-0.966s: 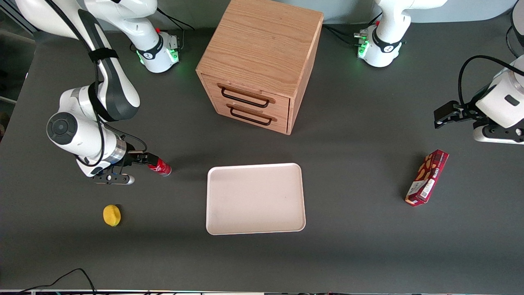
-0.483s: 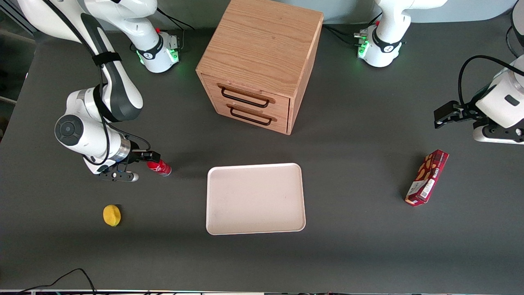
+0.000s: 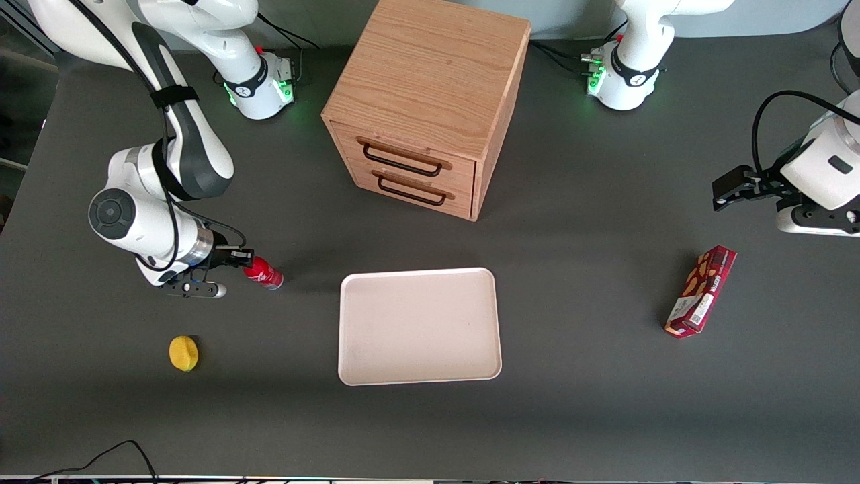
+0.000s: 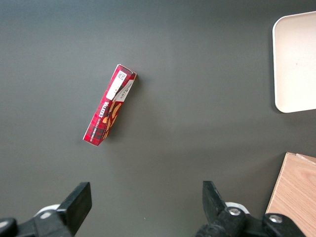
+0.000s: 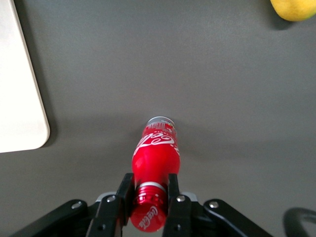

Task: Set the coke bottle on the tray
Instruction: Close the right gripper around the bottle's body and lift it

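With my tool (image 5: 148, 193) clamped on the cap end of the coke bottle (image 5: 154, 158), I see the bottle tilted just above the worktop (image 3: 605, 403). It sits near the tray (image 3: 420, 326), apart from its rim, toward the working arm's end.

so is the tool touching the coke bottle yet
Touching. In the right wrist view the tool has one finger pressed against each side of the coke bottle at its cap end, with no gap showing on either side.
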Action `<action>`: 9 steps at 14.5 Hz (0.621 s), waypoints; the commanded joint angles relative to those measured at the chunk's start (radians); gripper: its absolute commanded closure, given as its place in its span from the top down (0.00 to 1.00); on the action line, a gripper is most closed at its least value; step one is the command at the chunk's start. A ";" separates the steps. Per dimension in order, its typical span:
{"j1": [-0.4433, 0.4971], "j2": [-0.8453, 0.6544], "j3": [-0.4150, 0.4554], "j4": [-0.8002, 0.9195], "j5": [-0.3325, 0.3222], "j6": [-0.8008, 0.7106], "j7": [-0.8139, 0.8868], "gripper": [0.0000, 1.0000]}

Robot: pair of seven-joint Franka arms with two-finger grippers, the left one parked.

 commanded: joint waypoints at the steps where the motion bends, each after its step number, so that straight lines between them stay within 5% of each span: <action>1: 0.002 -0.076 0.006 0.043 0.023 -0.045 -0.020 0.00; 5: 0.007 -0.096 0.025 0.314 0.023 -0.292 -0.016 0.00; 9: 0.047 -0.045 0.043 0.529 0.023 -0.375 0.032 0.00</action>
